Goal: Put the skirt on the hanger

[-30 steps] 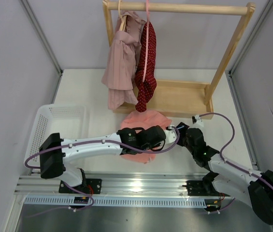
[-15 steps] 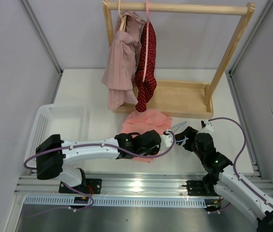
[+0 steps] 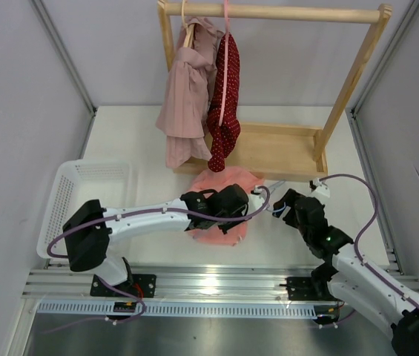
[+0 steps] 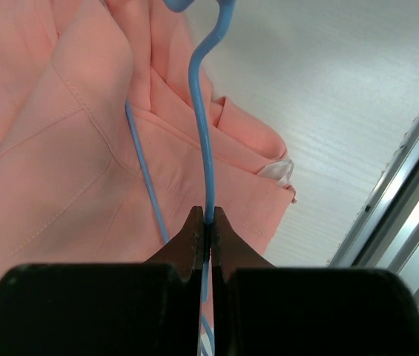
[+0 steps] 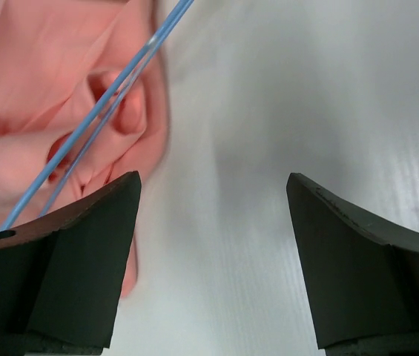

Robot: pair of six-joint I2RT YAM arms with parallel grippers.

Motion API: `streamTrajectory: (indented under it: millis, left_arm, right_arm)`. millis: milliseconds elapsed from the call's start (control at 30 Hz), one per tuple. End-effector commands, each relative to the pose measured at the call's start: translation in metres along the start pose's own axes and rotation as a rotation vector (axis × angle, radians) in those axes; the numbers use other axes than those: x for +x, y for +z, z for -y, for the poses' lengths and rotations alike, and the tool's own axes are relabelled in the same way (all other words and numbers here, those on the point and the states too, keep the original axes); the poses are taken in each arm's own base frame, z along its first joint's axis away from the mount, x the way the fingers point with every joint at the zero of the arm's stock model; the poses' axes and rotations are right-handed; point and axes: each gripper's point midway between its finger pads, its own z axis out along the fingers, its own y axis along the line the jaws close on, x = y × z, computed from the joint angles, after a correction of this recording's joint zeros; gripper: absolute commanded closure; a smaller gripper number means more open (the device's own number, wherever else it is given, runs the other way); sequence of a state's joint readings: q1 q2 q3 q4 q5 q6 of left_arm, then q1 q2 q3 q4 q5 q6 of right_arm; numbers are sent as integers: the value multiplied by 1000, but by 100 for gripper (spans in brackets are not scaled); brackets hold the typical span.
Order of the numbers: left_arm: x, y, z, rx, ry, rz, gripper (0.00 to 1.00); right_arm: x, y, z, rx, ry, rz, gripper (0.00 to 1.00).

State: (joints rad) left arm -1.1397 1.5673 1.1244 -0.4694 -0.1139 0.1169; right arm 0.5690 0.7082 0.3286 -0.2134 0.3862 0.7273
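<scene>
In the left wrist view, the left gripper is clamped on the hanger, its jaws pinched together on the blue wire just below the hook's curve. The skirt lies crumpled under and beside the wire. A second, thinner run of wire comes out from under a fold and crosses the cloth, so part of the frame seems to be inside the garment. How much is inside cannot be told.

In the right wrist view, the right gripper stands with its jaws wide apart and nothing between them, over the bare table. The skirt's edge and two blue wires lie at its left finger, and whether they touch it cannot be told.

In the top view, the skirt sits in a heap on the table in front of the rack, where two other garments hang. The left wrist rests over it and the right gripper is just beside it to the right.

I judge the task as under way. The hanger is held and is at least partly worked into the skirt, but the cloth is not yet spread over the frame or lifted.

A second ago the right gripper was pressed up against the left one at the skirt's edge. It has since opened and drawn back a little. The left grip has stayed shut.
</scene>
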Motion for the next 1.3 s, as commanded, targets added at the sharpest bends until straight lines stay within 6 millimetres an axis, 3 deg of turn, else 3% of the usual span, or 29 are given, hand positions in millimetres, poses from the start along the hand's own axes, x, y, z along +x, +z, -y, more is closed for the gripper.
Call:
streamTrajectory:
  millis: [0,233,533,733,833,1000,1067,1267]
  left_arm:
    - [-15,-7,-18,-18,-98,36,100]
    - [-18,-9,-24,33,-124,18,100]
    - [-17,-8,-23,63,-124,14,100]
    - [-17,-8,-25,59,-123,17,100]
    - [-14,-8,-27,58,-131,-1,100]
    - [-13,-10,-32,59,-150,-23,100]
    - [-13,-11,-32,73,-161,-28,100]
    - [-9,-8,-30,120,-195,-53,100]
  right_arm:
    - [-34,9,12,79,62,33,16]
    - [-66,8,17,63,100,97,12]
    - [-43,45,14,97,94,-90,17]
    - [-52,58,23,129,117,-69,16]
    - [-60,50,18,90,126,-32,16]
    - [-78,2,-19,-187,122,119,16]
    - [-79,-14,-38,-313,90,156,18]
    - [-60,-43,-63,-497,0,222,23]
